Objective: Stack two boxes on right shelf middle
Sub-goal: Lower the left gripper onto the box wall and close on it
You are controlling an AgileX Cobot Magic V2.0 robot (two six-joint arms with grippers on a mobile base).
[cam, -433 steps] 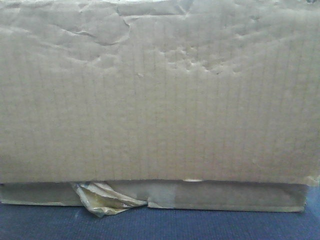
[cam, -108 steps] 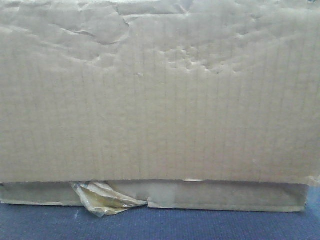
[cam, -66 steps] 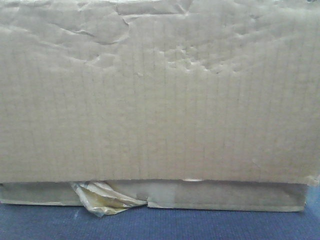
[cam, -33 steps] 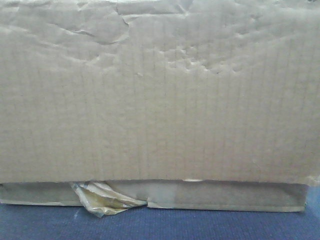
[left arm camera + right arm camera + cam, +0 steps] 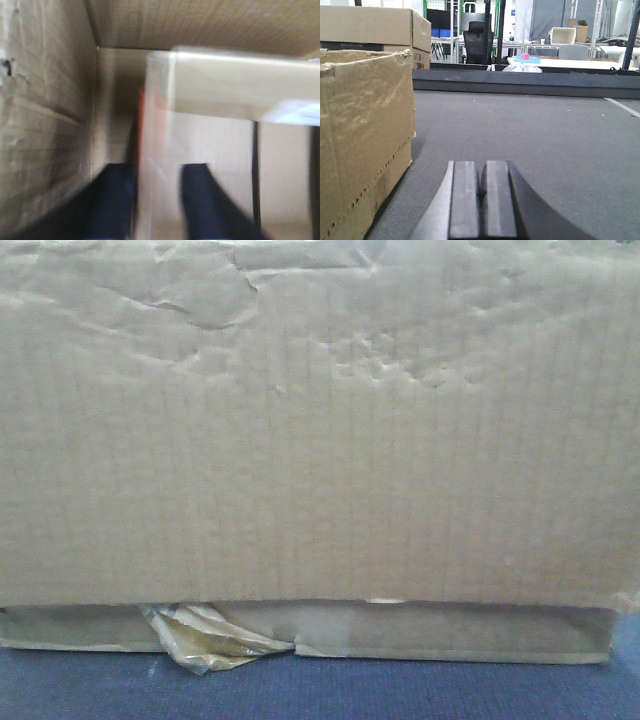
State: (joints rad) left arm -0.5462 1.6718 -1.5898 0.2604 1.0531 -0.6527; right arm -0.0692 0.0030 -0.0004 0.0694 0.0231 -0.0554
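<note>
**A:** Starting closest in, what could go wrong?

**B:** The left gripper point(image 5: 156, 167) worries me. Its dark fingers point(image 5: 112, 200) stand apart on either side of a pale cardboard panel point(image 5: 160, 125), inside what looks like a box. That picture is smeared, so I cannot tell whether they pinch the panel or only straddle it. If it lifts by that thin wall alone, I judge the cardboard could fold or tear and the load could tip.

**A:** And the other arm?

**B:** The right gripper point(image 5: 480, 167) has its fingers pressed together with nothing between them, low over the carpet point(image 5: 545, 150). It gives no support, so a one-sided lift could swing the load.

**A:** Where does the box sit relative to it?

**B:** The box point(image 5: 365, 140) stands on the carpet just to the left of the right gripper, near but not touching. Its top edge is crumpled. In the front view its face fills nearly everything, with a tape scrap point(image 5: 205, 640) hanging at the bottom edge.

**A:** Farther out?

**B:** A second box point(image 5: 370, 30) sits behind the first, well apart from the gripper. I can make out shelving in the far background of the right wrist view.
</note>
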